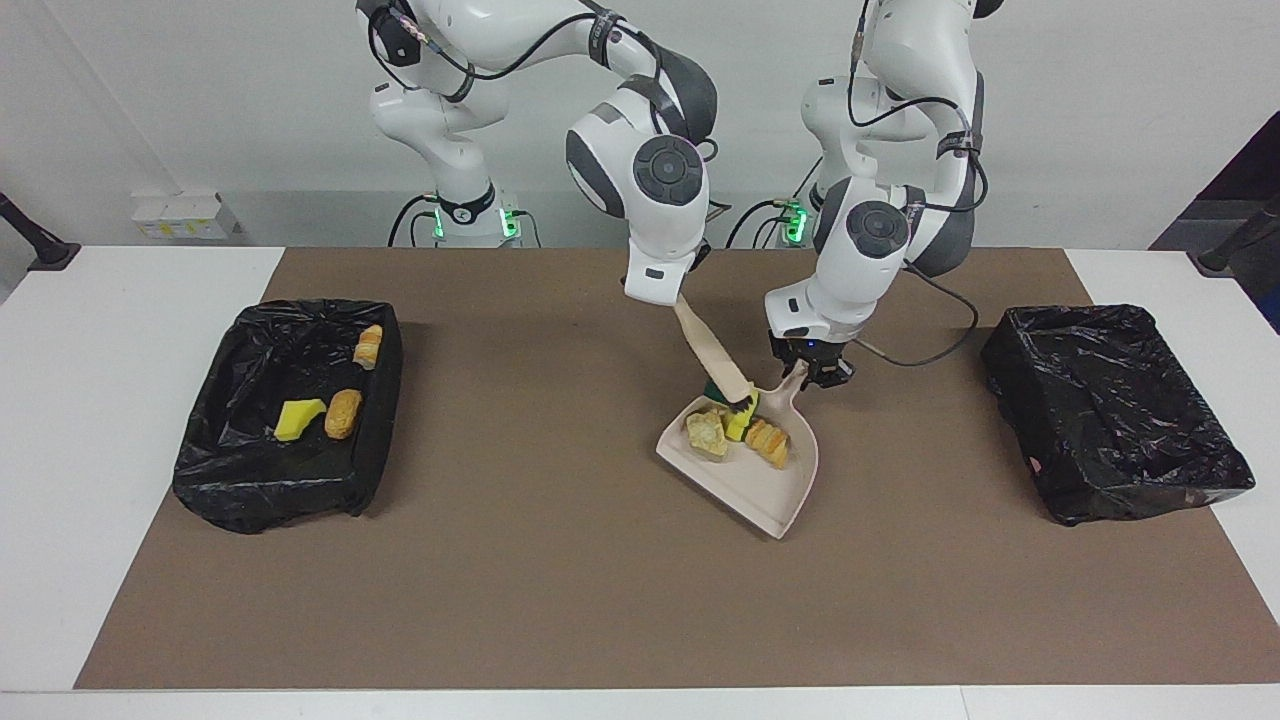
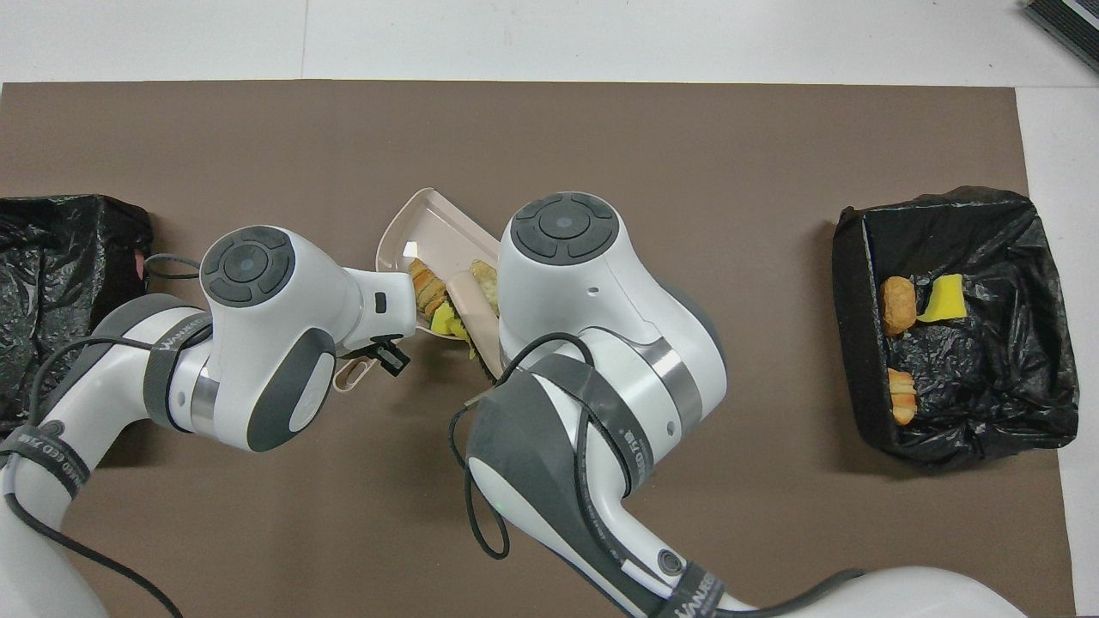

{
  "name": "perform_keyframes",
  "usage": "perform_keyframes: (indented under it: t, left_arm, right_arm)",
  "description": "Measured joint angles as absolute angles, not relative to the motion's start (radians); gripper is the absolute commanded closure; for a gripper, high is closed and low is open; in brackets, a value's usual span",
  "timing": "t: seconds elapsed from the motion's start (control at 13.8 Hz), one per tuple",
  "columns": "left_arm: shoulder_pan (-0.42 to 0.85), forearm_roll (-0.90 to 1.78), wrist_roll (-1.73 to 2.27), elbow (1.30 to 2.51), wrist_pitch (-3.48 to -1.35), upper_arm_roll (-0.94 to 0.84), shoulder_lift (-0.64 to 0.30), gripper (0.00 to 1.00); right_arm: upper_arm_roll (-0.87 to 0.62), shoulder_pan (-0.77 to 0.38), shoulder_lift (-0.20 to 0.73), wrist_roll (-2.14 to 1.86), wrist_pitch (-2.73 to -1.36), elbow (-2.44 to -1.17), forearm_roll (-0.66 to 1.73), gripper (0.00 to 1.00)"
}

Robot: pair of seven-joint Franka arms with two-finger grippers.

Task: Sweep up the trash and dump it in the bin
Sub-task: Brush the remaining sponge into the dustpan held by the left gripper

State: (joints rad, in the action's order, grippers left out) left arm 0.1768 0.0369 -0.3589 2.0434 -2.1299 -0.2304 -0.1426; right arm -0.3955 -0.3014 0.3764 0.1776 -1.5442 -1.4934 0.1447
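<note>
The trash (image 1: 740,432) sat as a small heap in the closed back of the dustpan (image 1: 760,490), close to the handle, near the middle of the surface (image 1: 560,580): a pale crumbly piece, a yellow sponge chunk and an orange-brown bread-like lump, pressed against one another. More scraps already lay in the bin (image 1: 290,420) at the right arm's end; the other bin (image 1: 1110,410) at the left arm's end showed none.

These scraps looked light, soft and loose, likely to roll or crumble, so I judged they were better carried in the pan than pinched, and the pan kept tilted back so nothing slid off the open lip.

The left claw (image 1: 812,368) was clenched on the dustpan's handle. The right claw (image 1: 668,296) was clenched on the top of the brush (image 1: 712,355), whose bristles touched the heap.

The dustpan's long axis ran slantwise, handle toward the robots and the left arm's end, open lip away from the robots. The brush slanted down from the right claw to the heap.
</note>
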Motion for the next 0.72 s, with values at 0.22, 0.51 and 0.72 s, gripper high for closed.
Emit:
perform_keyframes:
  t: [0.22, 0.51, 0.72]
  left_arm:
    - [0.175, 0.039, -0.359, 2.044, -2.130, -0.231, -0.143, 1.00]
    - [0.175, 0.040, -0.359, 2.044, -2.131, -0.231, -0.143, 1.00]
    - [0.175, 0.040, -0.359, 2.044, -2.131, -0.230, -0.143, 1.00]
  right_arm:
    - [-0.396, -0.305, 0.373, 0.178, -1.548, -1.501, 0.145, 1.00]
    - [-0.395, -0.303, 0.361, 0.178, -1.556, -1.458, 0.145, 1.00]
    - [-0.395, -0.302, 0.353, 0.178, -1.640, -1.435, 0.179, 1.00]
